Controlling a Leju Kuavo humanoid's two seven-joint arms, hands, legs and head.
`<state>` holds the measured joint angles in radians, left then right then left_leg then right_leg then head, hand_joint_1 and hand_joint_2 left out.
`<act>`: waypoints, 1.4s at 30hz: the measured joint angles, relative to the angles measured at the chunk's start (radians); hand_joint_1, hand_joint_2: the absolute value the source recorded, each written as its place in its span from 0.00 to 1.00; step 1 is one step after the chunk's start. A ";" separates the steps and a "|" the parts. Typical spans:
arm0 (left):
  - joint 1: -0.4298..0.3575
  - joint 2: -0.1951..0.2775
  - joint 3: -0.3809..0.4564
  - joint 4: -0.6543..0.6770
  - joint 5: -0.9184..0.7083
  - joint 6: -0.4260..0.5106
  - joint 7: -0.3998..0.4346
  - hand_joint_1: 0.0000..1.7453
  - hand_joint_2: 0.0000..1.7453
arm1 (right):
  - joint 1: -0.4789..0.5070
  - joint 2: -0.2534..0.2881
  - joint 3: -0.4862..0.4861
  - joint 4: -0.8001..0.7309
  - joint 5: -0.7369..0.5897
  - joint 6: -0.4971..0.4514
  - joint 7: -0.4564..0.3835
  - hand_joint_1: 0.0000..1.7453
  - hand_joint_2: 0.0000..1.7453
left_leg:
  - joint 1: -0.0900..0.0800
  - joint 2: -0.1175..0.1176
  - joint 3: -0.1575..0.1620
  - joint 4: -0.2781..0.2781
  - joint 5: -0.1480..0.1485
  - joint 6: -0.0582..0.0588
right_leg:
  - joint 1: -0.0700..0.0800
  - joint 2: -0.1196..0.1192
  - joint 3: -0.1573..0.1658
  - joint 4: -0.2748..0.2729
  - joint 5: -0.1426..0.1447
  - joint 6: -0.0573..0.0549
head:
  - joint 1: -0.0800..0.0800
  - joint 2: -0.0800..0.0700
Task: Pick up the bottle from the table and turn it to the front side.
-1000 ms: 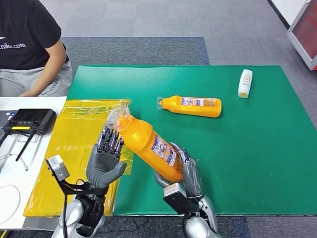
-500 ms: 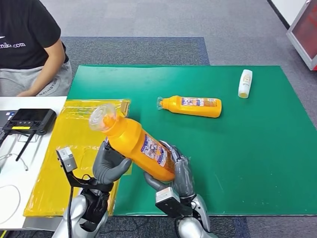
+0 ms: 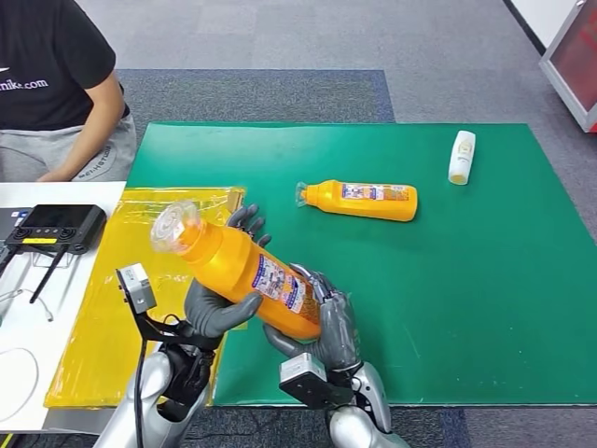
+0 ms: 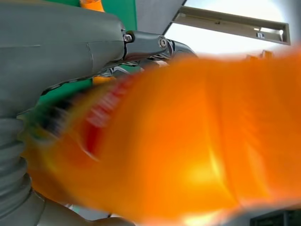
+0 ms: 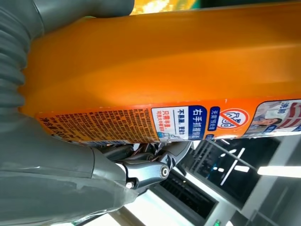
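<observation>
Both hands gripped the orange plastic bottle with clear cap above the green-matted desk: left hand fingers wrapped near its neck, right hand fingers closed round its base. Grey carpet floor lay beyond; a yellow plastic sheet lay beneath.

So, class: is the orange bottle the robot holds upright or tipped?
Tipped. The orange bottle slants, clear cap up-left, base lower in the right robot hand, left robot hand under its neck.

Silver arms; grey left hand, right hand; ribbed grey wrist covers.
</observation>
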<state>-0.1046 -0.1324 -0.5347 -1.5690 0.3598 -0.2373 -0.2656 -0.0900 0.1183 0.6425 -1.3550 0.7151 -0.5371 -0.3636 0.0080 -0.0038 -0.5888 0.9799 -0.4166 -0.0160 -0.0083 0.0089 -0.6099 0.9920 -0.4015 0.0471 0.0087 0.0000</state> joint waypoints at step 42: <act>-0.147 0.042 -0.046 0.104 -0.030 -0.031 0.099 1.00 1.00 | 0.006 0.004 -0.008 0.063 -0.084 -0.026 -0.025 0.69 1.00 | 0.000 0.000 -0.001 0.000 0.000 0.000 | 0.000 0.000 0.000 0.000 0.000 0.000 | 0.000 0.000</act>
<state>-0.2517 -0.0908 -0.5809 -1.4649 0.3302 -0.2678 -0.1667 -0.0838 0.1226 0.6341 -1.2919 0.6307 -0.5629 -0.3883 0.0080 -0.0039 -0.5894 0.9799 -0.4165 -0.0161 -0.0083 0.0088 -0.6099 0.9924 -0.4012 0.0473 0.0086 0.0000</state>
